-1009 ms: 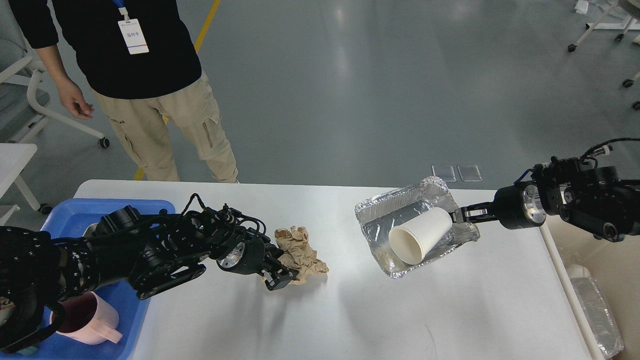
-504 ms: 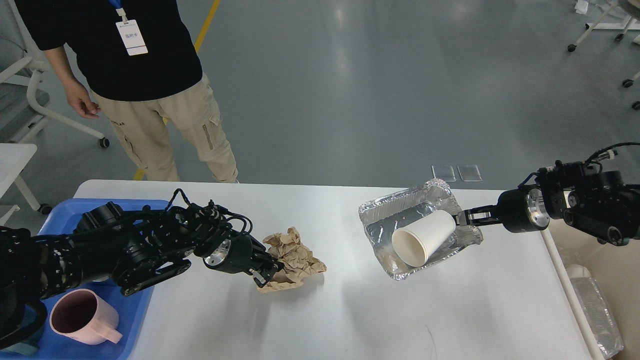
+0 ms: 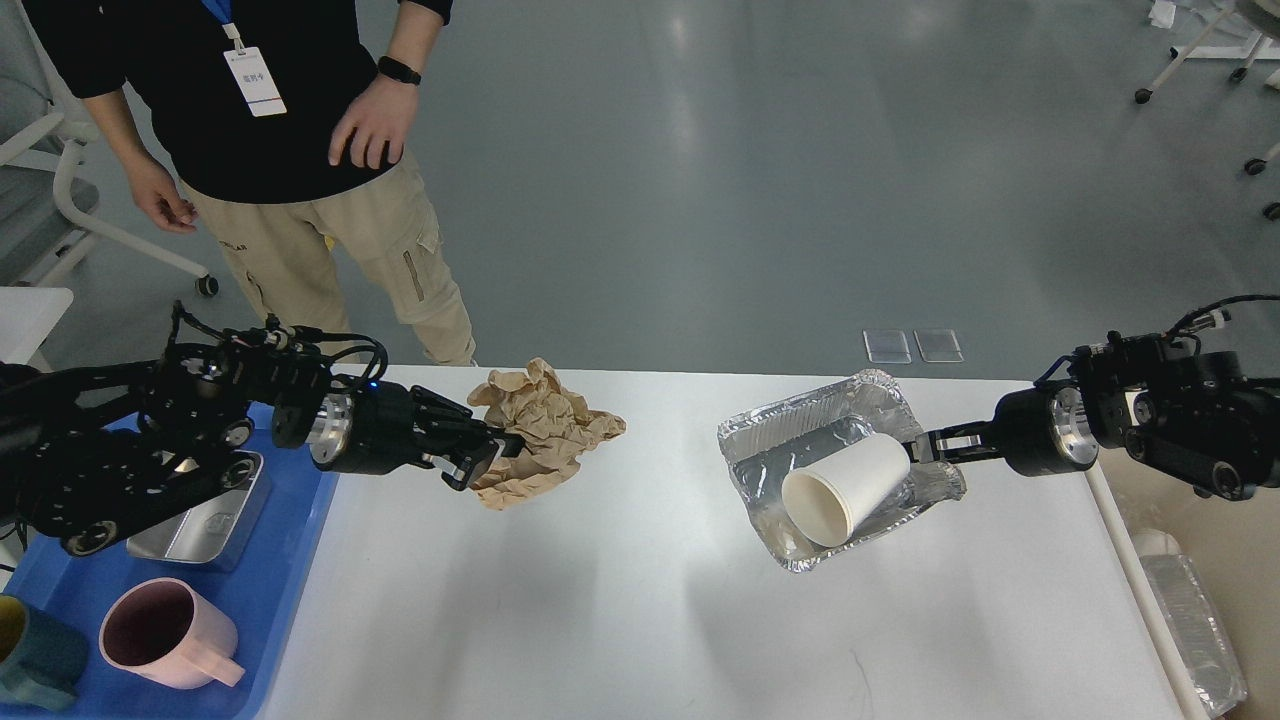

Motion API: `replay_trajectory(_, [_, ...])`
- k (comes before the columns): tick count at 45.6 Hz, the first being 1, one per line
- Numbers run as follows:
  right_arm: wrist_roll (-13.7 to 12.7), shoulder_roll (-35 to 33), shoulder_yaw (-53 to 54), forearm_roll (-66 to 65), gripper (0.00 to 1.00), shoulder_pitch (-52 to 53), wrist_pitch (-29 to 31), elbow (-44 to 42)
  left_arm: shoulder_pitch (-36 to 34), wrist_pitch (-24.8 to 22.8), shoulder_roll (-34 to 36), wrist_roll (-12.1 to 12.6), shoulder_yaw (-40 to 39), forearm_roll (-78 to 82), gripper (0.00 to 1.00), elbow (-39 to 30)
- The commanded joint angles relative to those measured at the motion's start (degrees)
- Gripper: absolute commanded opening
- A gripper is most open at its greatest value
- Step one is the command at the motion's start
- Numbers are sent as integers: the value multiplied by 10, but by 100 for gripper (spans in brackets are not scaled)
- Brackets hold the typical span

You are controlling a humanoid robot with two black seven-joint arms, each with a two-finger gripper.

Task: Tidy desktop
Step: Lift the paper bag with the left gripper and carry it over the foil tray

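Observation:
The white desktop (image 3: 640,610) fills the lower middle of the head view. My left gripper (image 3: 490,452) is shut on a crumpled brown paper (image 3: 535,425) and holds it lifted above the desktop's left half. My right gripper (image 3: 922,445) is shut on the rim of a silver foil tray (image 3: 790,440), which it holds tilted above the desktop's right half. A white paper cup (image 3: 843,475) lies on its side inside the foil tray, mouth toward me.
A blue plastic tray (image 3: 280,590) at the left edge holds a pink mug (image 3: 165,635), a teal cup (image 3: 35,665) and a small metal tin (image 3: 205,510). A person (image 3: 290,150) stands behind the far left corner. A bin with foil (image 3: 1195,620) is at the right.
My left gripper has lifted the crumpled paper off the desktop and carried it up and to the left. The right gripper with the foil tray has hardly moved. The person raised a hand.

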Motion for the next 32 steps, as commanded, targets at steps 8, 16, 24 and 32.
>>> replay_trajectory(8, [0, -4, -4, 0, 0, 4, 2, 32, -26, -42, 54, -5, -92, -70, 1, -81])
replay_trajectory(16, [0, -12, -3, -1, 0, 14, 2, 59, -74, -76, 39, -4, -120, -109, 2, -81])
replay_trajectory(24, [-1, -11, 2, -1, 0, 32, 2, 83, -101, -78, -25, -4, -114, -122, 2, -75])
replay_trajectory(32, [0, -8, 3, 0, 0, 43, 2, 89, -116, -82, -57, 0, -94, -117, 2, -67])
